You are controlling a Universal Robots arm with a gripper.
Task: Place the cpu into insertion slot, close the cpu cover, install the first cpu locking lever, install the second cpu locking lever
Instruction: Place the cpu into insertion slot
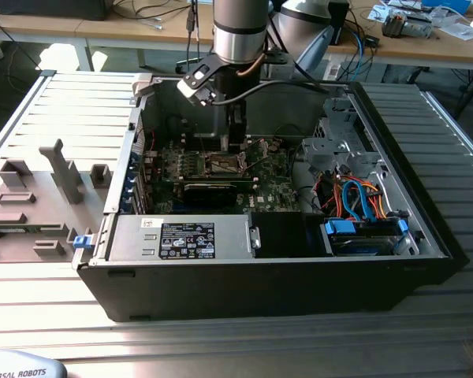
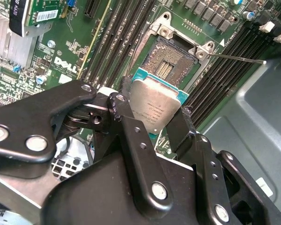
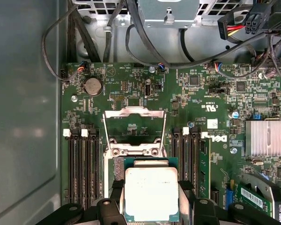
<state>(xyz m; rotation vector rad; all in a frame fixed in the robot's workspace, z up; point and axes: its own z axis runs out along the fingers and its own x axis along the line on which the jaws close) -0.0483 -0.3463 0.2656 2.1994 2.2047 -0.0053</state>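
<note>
The black two-finger end effector (image 2: 153,115) clamps the small square silver-topped cpu (image 2: 155,104) by two edges, near the open socket (image 2: 172,60) but not seated, toward 11 o'clock within the exterior view's black case (image 1: 260,293). The silvery frame cpu cover (image 3: 135,112) stands raised. Tilted or offset lowering could bend the socket contacts.

An open black computer case (image 1: 260,287) holds a green motherboard (image 3: 196,93), silver power supply (image 1: 181,236) and orange cables (image 1: 343,201).

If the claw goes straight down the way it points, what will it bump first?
Most likely the open socket, and the cpu that the claw grips would touch it first. The cpu cover is flipped back, out of that line. Depth is unclear.
</note>
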